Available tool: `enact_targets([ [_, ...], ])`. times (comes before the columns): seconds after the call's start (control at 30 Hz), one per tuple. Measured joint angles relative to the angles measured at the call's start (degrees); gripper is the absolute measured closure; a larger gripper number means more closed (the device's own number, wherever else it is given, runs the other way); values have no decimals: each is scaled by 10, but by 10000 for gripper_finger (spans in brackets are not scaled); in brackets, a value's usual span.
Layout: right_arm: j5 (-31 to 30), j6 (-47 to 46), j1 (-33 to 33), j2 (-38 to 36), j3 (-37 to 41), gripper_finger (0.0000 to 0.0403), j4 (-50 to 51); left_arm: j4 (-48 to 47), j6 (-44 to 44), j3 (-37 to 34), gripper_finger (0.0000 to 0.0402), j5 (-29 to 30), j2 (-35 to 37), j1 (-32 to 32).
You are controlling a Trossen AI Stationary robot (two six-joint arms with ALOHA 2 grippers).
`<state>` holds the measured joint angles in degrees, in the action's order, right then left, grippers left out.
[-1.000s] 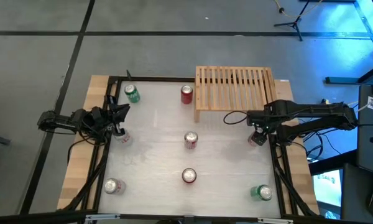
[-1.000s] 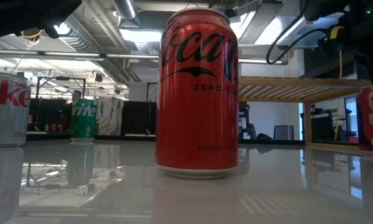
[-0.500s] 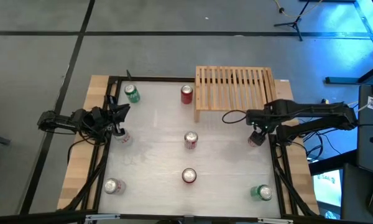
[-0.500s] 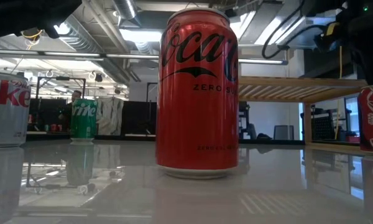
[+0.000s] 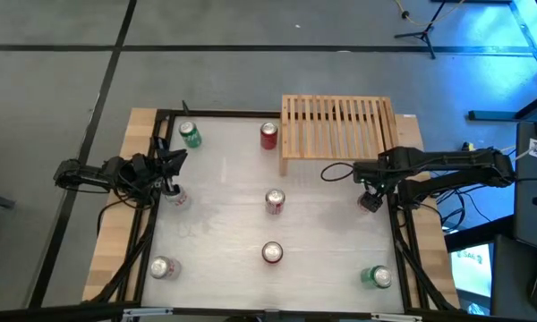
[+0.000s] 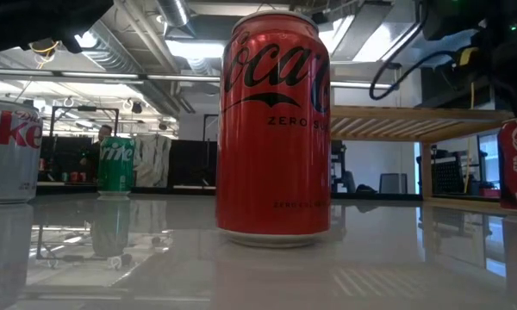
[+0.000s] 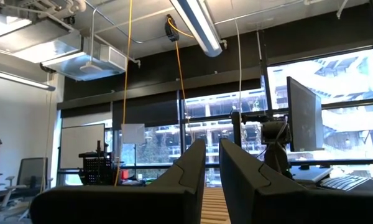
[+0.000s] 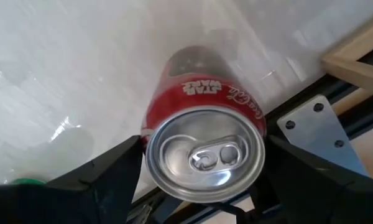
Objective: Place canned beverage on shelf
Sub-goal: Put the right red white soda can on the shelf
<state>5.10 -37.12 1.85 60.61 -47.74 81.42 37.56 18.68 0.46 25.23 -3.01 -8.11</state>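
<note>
Right end effector [image 5: 370,200] lower, eight cans

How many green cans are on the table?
2: one green can near the table's back left corner, the other green can near its front right corner. None seems hidden.
</note>
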Motion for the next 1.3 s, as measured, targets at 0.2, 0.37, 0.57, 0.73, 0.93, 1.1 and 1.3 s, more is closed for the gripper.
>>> enact_targets([
  [0.2,0,0,0,16,3,86,-10,0,0,0,362,0,0,0],
  [0.37,-9,-1,0,30,3,86,-7,0,0,0,362,0,0,0],
  [0.57,-17,10,0,44,3,86,-8,0,0,0,362,0,0,0],
  [0.73,-19,14,0,49,4,87,-10,0,0,0,362,0,0,0],
  [0.93,-10,28,1,47,4,120,-9,4,0,0,362,0,0,0],
  [1.1,-10,36,1,49,-11,122,1,5,0,0,362,0,0,0],
  [1.3,0,41,0,49,-76,122,13,6,-2,0,362,-3,0,0],
])
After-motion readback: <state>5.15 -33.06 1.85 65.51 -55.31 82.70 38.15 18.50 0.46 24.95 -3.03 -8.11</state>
